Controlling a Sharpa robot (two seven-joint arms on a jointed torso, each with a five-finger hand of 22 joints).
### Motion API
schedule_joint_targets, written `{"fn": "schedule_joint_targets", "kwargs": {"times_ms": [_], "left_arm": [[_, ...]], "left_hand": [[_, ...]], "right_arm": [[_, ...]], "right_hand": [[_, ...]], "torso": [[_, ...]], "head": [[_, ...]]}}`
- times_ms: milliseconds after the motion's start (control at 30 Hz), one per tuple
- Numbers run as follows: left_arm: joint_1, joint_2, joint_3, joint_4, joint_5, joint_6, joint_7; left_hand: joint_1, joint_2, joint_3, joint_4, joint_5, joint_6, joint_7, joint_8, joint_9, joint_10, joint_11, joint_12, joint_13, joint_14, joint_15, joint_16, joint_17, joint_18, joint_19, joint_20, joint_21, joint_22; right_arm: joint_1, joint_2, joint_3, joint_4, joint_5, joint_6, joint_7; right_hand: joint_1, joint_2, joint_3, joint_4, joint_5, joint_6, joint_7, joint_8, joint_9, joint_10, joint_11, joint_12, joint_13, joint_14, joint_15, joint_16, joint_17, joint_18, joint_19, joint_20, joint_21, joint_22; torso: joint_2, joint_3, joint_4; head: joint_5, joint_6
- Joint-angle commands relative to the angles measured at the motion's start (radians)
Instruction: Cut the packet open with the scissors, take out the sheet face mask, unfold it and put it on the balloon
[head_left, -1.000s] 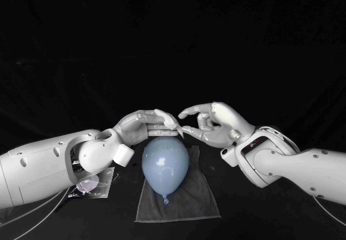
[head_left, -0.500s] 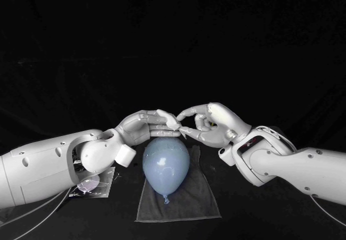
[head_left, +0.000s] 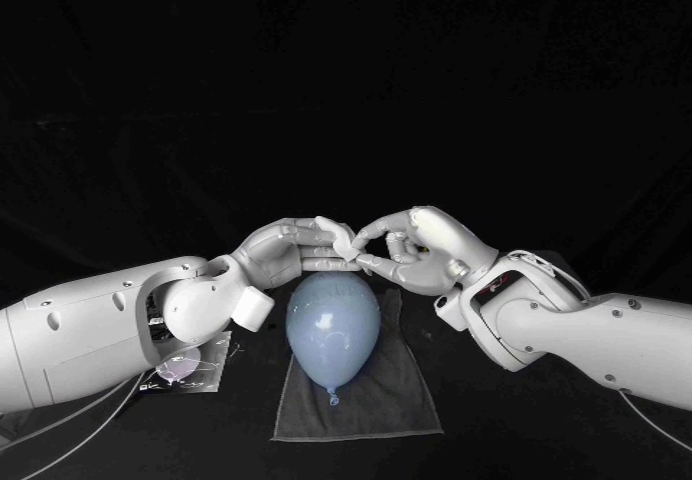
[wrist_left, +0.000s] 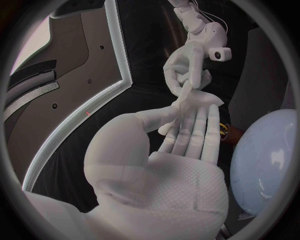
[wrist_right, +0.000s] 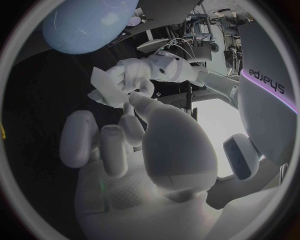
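Two-handed pinch on folded mask (head_left: 342, 239), left hand (head_left: 281, 252), right hand (head_left: 427, 250), above balloon (head_left: 332, 325), packet (head_left: 189, 368) seemingly empty beside cloth (head_left: 389, 410).

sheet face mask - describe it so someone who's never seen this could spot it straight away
Find the pale blue balloon on a grey cloth mid-table. Above its far, rounded end the left hand and right hand meet, and the sheet face mask is pinched between their fingertips. It is the small, white, crumpled piece among hard fingers.
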Motion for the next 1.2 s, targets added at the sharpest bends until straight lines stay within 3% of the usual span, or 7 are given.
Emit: {"fn": "schedule_joint_targets", "kwargs": {"times_ms": [33, 167, 333, 500, 800, 933, 1200], "left_arm": [[0.001, 0.001, 0.001, 0.002, -0.004, 0.001, 0.018], [0.001, 0.001, 0.001, 0.001, -0.004, -0.001, 0.017], [0.001, 0.000, 0.001, 0.001, -0.004, -0.002, 0.017], [0.001, 0.000, 0.001, -0.001, -0.004, -0.007, 0.019], [0.001, -0.001, 0.001, -0.009, -0.004, -0.016, 0.025], [0.001, -0.001, 0.001, -0.011, -0.004, -0.021, 0.028], [0.001, -0.002, 0.001, -0.014, -0.004, -0.026, 0.030]], "left_hand": [[-0.001, 0.010, 0.006, -0.002, 0.002, -0.005, 0.046, 0.019, 0.248, 0.001, 0.003, -0.004, -0.001, 0.003, 0.000, -0.007, -0.002, 0.009, 0.007, -0.001, 0.004, -0.001], [-0.001, 0.011, 0.006, -0.002, 0.002, -0.005, 0.046, 0.019, 0.249, 0.001, 0.003, -0.005, -0.001, 0.003, 0.001, -0.007, -0.002, 0.009, 0.007, -0.001, 0.004, -0.002], [-0.001, 0.011, 0.006, -0.002, 0.002, -0.005, 0.046, 0.019, 0.249, 0.001, 0.003, -0.005, -0.001, 0.003, 0.001, -0.007, -0.002, 0.009, 0.007, -0.001, 0.004, -0.002], [-0.001, 0.011, 0.006, -0.003, 0.002, -0.007, 0.046, 0.019, 0.250, 0.000, 0.004, -0.005, -0.001, 0.002, 0.001, -0.009, -0.003, 0.008, 0.006, -0.001, 0.003, -0.002], [-0.001, 0.012, 0.007, -0.003, 0.002, -0.008, 0.047, 0.020, 0.251, -0.001, 0.004, -0.005, -0.001, 0.002, 0.001, -0.010, -0.003, 0.008, 0.006, -0.001, 0.003, -0.002], [-0.001, 0.012, 0.007, -0.003, 0.002, -0.008, 0.047, 0.020, 0.251, -0.001, 0.004, -0.006, -0.001, 0.001, 0.001, -0.010, -0.003, 0.008, 0.006, -0.001, 0.003, -0.002], [-0.001, 0.013, 0.007, -0.004, 0.002, -0.009, 0.047, 0.020, 0.252, -0.002, 0.004, -0.006, -0.002, 0.001, 0.002, -0.011, -0.004, 0.008, 0.005, -0.001, 0.002, -0.002]], "right_arm": [[0.000, 0.001, 0.001, -0.001, -0.022, -0.007, -0.012], [-0.001, 0.002, 0.001, -0.002, -0.023, -0.010, -0.013], [-0.001, 0.002, 0.001, -0.004, -0.028, -0.006, -0.014], [-0.001, -0.001, 0.001, -0.001, -0.032, 0.016, -0.010], [-0.002, -0.014, 0.000, 0.014, -0.044, 0.117, 0.002], [-0.006, -0.021, -0.001, 0.022, -0.049, 0.148, 0.004], [-0.012, -0.030, -0.002, 0.029, -0.046, 0.144, 0.007]], "right_hand": [[0.001, 0.018, 0.009, -0.001, -0.004, 0.019, -0.009, 0.016, 0.009, 0.008, -0.009, 0.008, 0.007, 0.073, -0.010, 0.007, 0.163, -0.018, 0.011, -0.006, 0.013, 0.087], [0.006, 0.047, 0.018, -0.002, -0.006, 0.036, -0.032, 0.055, 0.036, 0.026, -0.028, 0.019, 0.020, 0.079, -0.026, 0.018, 0.179, -0.023, 0.020, -0.019, 0.039, 0.102], [-0.006, 0.080, 0.041, 0.013, -0.007, 0.029, -0.038, 0.090, 0.064, 0.045, -0.035, 0.032, 0.036, 0.083, -0.034, 0.025, 0.190, -0.027, 0.027, -0.028, 0.061, 0.114], [-0.013, 0.071, 0.064, 0.011, -0.007, 0.019, -0.042, 0.121, 0.089, 0.055, -0.039, 0.036, 0.045, 0.084, -0.037, 0.029, 0.196, -0.030, 0.030, -0.032, 0.072, 0.121], [-0.016, 0.061, 0.075, 0.007, -0.007, 0.010, -0.043, 0.135, 0.100, 0.056, -0.040, 0.034, 0.045, 0.085, -0.038, 0.031, 0.199, -0.031, 0.031, -0.033, 0.076, 0.124], [-0.023, 0.044, 0.074, 0.004, -0.007, 0.001, -0.045, 0.147, 0.110, 0.055, -0.041, 0.030, 0.044, 0.085, -0.039, 0.030, 0.199, -0.030, 0.030, -0.034, 0.073, 0.124], [-0.038, 0.020, 0.062, 0.005, -0.007, -0.015, -0.047, 0.157, 0.119, 0.044, -0.042, 0.010, 0.029, 0.081, -0.040, 0.019, 0.185, -0.025, 0.022, -0.036, 0.047, 0.114]], "torso": [[0.000, 0.0001, -0.0001], [0.000, 0.0002, 0.0000], [0.000, 0.0001, 0.0000], [0.000, 0.0000, -0.0002], [0.000, 0.0001, -0.0005], [0.000, 0.0007, -0.0005], [0.000, 0.0005, -0.0012]], "head": [[0.000, -0.001], [0.000, 0.000], [-0.001, 0.000], [-0.001, -0.001], [-0.001, -0.002], [0.000, -0.004], [-0.001, -0.003]]}}
